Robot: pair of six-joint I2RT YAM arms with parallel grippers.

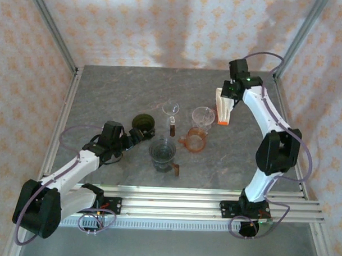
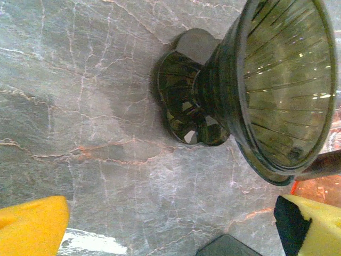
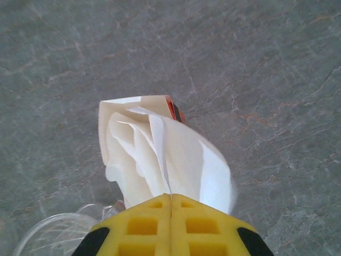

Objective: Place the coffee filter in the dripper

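Observation:
The dark green dripper (image 1: 142, 122) stands left of centre on the table; the left wrist view shows its ribbed cone (image 2: 282, 80) and flower-shaped foot (image 2: 186, 104). My left gripper (image 1: 137, 134) hovers just in front of it, open, with the yellow fingers (image 2: 32, 224) spread wide over bare stone. The white paper coffee filter (image 3: 160, 154) fans out from a stack (image 1: 223, 109) with an orange base at the back right. My right gripper (image 3: 170, 198) is shut on the filter's top edge, its yellow pads pressed together.
Between the arms stand a clear funnel (image 1: 171, 109), a clear cup (image 1: 203, 116), an orange measuring cup (image 1: 196, 140) and a dark glass server (image 1: 162, 152). Two of them have small brown handles. A clear glass rim (image 3: 53, 234) sits close under the right wrist.

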